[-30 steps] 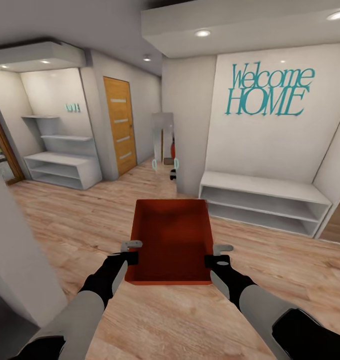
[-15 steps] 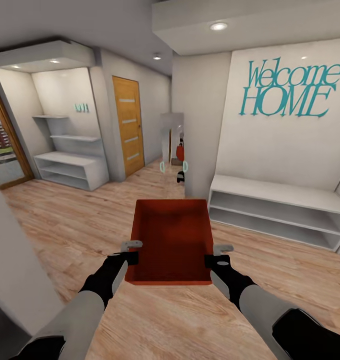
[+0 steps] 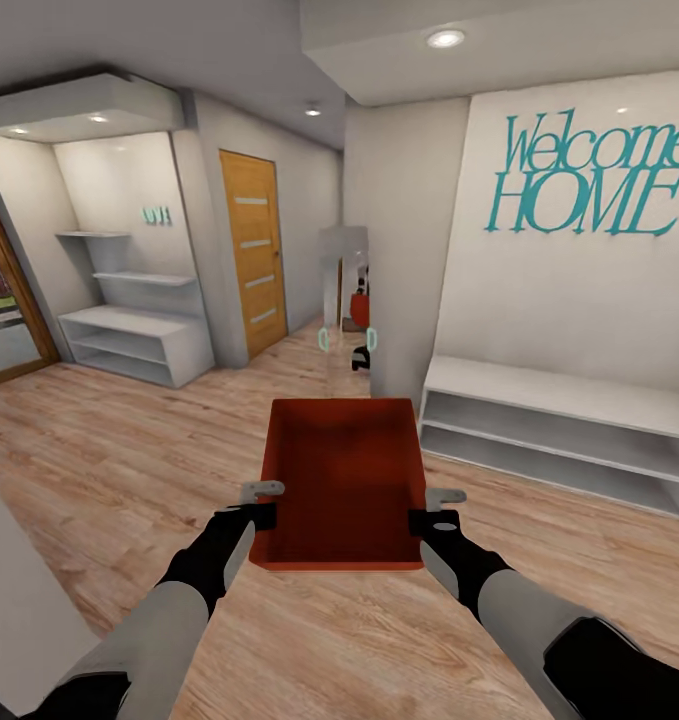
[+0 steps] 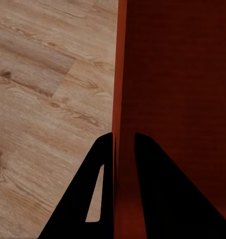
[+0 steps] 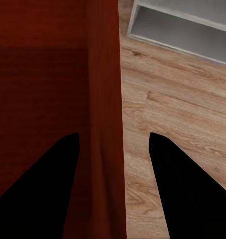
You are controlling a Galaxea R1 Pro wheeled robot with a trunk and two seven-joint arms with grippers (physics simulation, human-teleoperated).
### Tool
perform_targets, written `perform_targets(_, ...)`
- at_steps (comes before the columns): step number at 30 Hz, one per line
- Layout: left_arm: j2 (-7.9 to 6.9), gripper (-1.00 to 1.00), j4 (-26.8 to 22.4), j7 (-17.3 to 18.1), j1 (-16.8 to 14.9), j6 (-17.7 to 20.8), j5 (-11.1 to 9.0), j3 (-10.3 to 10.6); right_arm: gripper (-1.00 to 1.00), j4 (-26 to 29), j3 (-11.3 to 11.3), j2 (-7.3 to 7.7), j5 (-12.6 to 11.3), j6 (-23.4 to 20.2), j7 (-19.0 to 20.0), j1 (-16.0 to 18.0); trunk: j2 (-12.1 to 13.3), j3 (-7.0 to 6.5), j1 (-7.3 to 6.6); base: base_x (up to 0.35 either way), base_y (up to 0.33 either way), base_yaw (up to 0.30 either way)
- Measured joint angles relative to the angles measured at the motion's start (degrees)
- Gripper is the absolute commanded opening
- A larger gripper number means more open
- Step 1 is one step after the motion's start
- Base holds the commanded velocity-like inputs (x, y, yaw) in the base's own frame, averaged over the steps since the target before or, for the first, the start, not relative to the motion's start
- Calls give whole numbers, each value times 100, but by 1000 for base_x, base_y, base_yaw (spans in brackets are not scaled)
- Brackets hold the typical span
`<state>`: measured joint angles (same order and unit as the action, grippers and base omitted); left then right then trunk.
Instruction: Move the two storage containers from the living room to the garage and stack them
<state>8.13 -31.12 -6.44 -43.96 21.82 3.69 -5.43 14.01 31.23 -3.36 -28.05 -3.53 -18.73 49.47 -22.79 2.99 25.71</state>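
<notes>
While I am facing a hallway floored in light wood planks (image 3: 109, 470), a beige wall (image 3: 569, 290) at far right is carrying teal "Welcome HOME" lettering (image 3: 591, 175) above a long white low shelf unit (image 3: 559, 425). At far left another white shelf unit (image 3: 129, 340) is standing in an alcove, with an orange wooden door (image 3: 252, 250) just to its right and a narrow mirror panel (image 3: 344, 300) between door and lettered wall.

Nearer to me, one orange-red storage container (image 3: 341, 480) is hanging above the planks between my arms, open top up, inside empty. My left gripper (image 3: 262, 502) is clamping the container's left wall, and in the left wrist view its black fingers (image 4: 157, 194) are sitting one on each side of that wall (image 4: 123, 99), pressed close. My right gripper (image 3: 431, 508) is holding the right wall, with its fingers (image 5: 43, 174) straddling the wall (image 5: 105, 99) in the right wrist view, one inside the box and one outside over the planks.
</notes>
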Motion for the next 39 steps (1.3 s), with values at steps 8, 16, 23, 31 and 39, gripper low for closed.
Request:
perform_targets(8, 0, -100, 0, 0, -2, 0, 1, 0, -100, 1, -4, 0, 4, 0, 1, 0, 0, 0, 0, 322, 0, 0)
perform_targets(16, 0, -100, 0, 0, 0, 0, 0, 0, -100, 0, -1, 0, 1, 0, 1, 0, 0, 0, 0, 322, 0, 6)
perform_targets(23, -8, -100, 0, 4, -1, -1, -6, 6, -100, 0, 0, -7, 1, 0, -11, 1, 0, 0, 0, 322, 0, 207)
perform_targets(31, -1, -100, -2, 0, 1, 1, 0, 0, -100, -1, 1, -1, -1, 0, 0, 0, 0, 0, 0, 322, 0, 268)
perform_targets(39, -1, -100, -2, 0, 2, 1, -1, 0, -100, -1, 2, -1, -2, 0, 1, 0, 0, 0, 0, 322, 0, 269)
